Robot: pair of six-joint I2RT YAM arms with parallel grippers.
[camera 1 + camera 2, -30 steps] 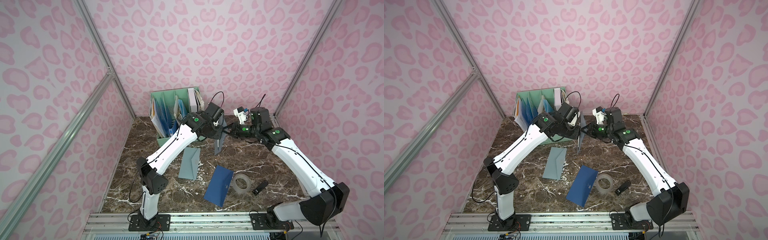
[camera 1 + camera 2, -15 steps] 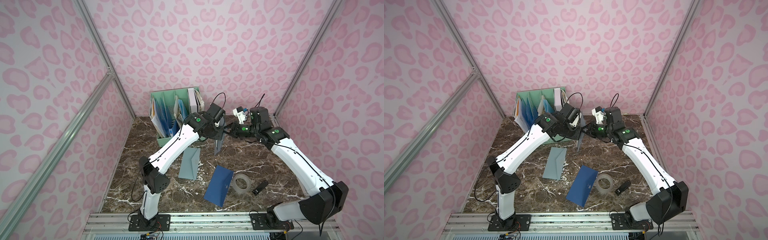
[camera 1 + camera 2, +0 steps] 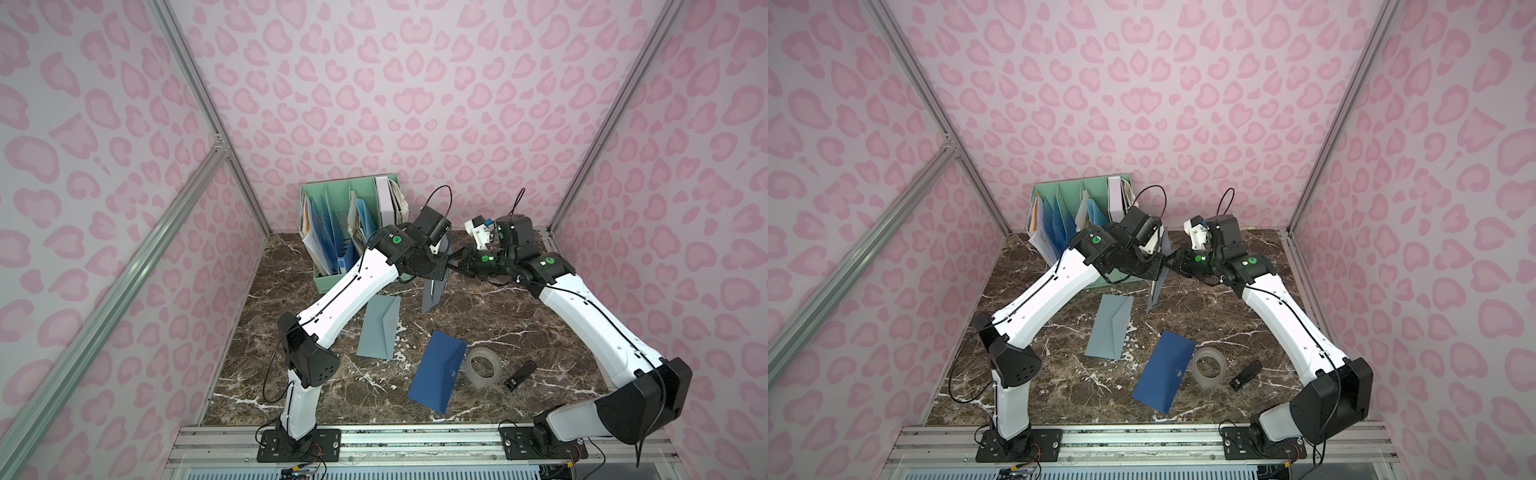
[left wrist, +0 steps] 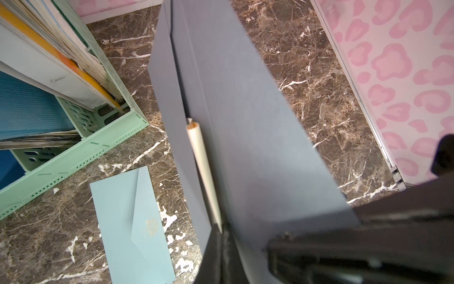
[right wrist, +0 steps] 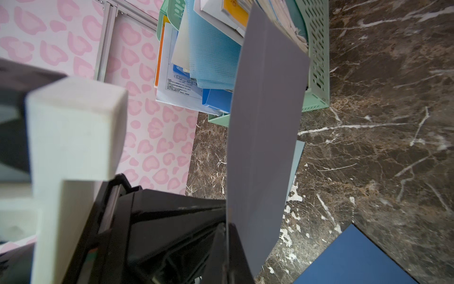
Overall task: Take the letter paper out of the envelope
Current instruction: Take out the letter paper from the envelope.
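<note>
so the slate-grey paper envelope [image 3: 432,293] hangs on edge, the right gripper [image 5: 226,236] clamped tight on its rim, and the left gripper [image 4: 221,236] is pinched closed on the cream folded letter paper [image 4: 204,167] (looks like it, anyway), which runs lengthwise straight out ahead of its fingertips inside the open mouth, so I'd guess the pull goes straight back

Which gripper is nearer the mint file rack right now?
Left. The left gripper, shut on the letter paper in the grey envelope, hangs just beside the mint file rack. The right gripper grips the envelope from its far side, farther from the rack.
</note>
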